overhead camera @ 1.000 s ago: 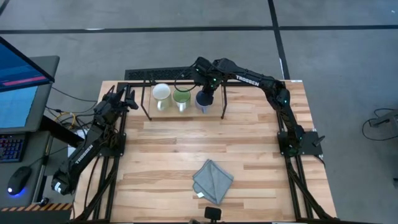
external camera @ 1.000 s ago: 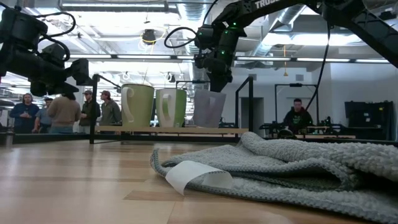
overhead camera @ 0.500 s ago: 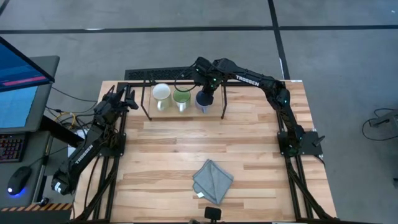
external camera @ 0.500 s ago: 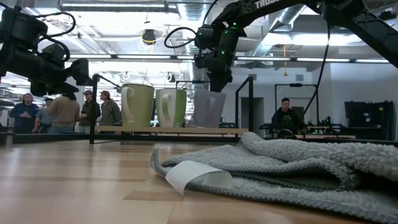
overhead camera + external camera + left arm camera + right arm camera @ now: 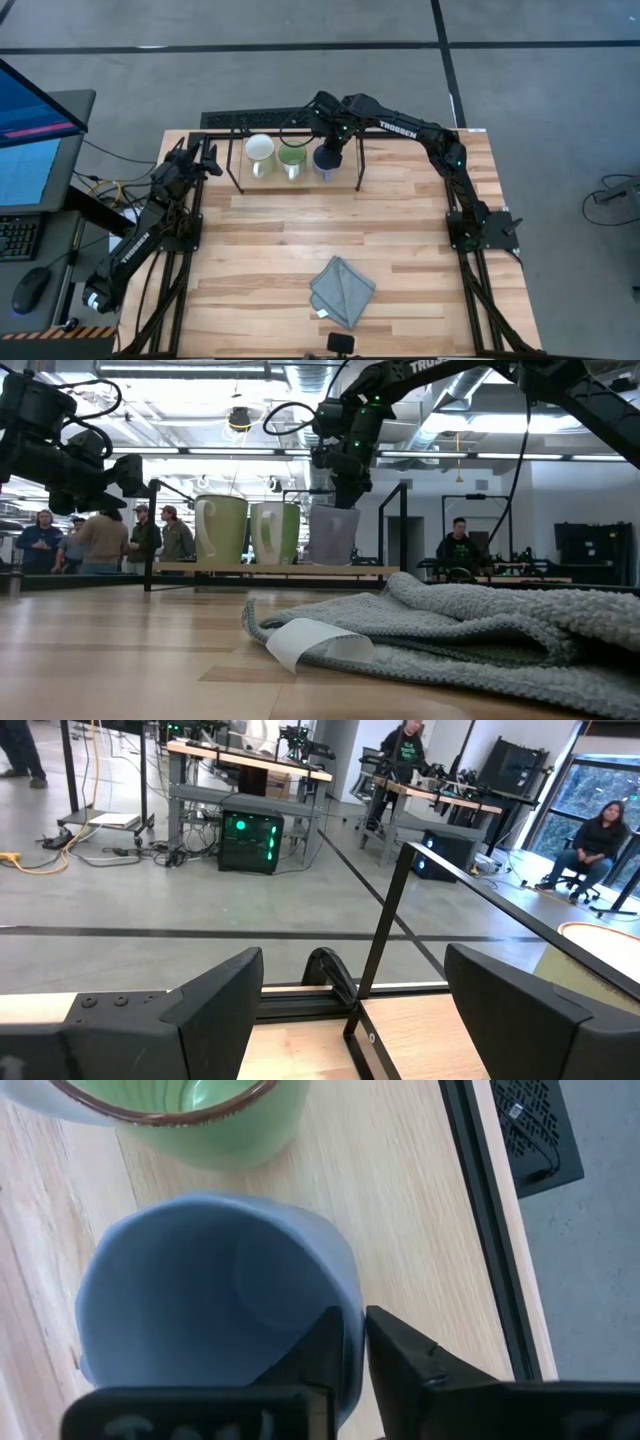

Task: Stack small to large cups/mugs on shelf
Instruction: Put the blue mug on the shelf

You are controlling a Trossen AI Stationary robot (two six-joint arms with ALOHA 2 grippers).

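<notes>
Three mugs stand in a row on the low shelf [image 5: 275,180]: a white one [image 5: 259,150], a green-inside one [image 5: 292,156] and a blue-grey one [image 5: 324,162] at the right end. My right gripper [image 5: 334,152] is shut on the blue-grey mug [image 5: 200,1300], reaching down from above. In the low view the blue-grey mug [image 5: 332,535] sits upright with its base at the shelf board [image 5: 260,569]; whether it touches the board, I cannot tell. My left gripper [image 5: 207,155] is open and empty, left of the shelf. My right gripper holds the blue-grey mug by its rim [image 5: 352,1320], on the side away from the green-inside mug. One finger [image 5: 322,1348] is inside the mug and the other [image 5: 405,1360] outside. The fingers point down from above. The mug stays upright below them.
A folded grey-blue cloth [image 5: 342,290] lies near the table's front edge, and fills the foreground of the low view [image 5: 450,630]. The shelf's black posts [image 5: 403,525] stand beside the mugs. People stand and sit in the room beyond the table [image 5: 100,540].
</notes>
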